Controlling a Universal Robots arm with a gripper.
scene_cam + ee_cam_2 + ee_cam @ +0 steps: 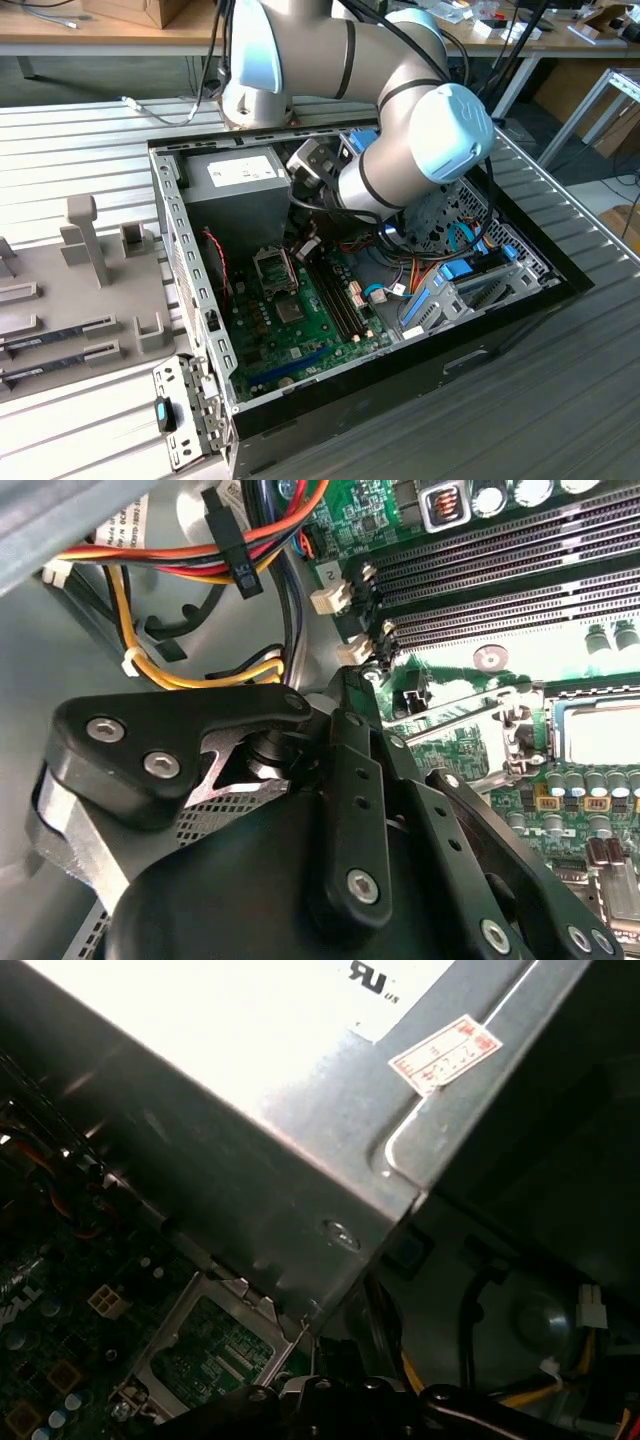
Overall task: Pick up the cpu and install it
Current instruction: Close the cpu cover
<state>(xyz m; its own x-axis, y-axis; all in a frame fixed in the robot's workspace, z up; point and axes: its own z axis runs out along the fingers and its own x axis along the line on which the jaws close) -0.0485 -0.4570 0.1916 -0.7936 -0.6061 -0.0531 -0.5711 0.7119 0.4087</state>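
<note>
Black gripper lowered inside computer case, just beside socket frame, near power-supply box; jaws shut; any held cpu: cannot tell.

Open-topped computer case, access from above. Grey power-supply box crowding socket frame on one side; memory slots just beside other. Loose cables strung near gripper.
</note>
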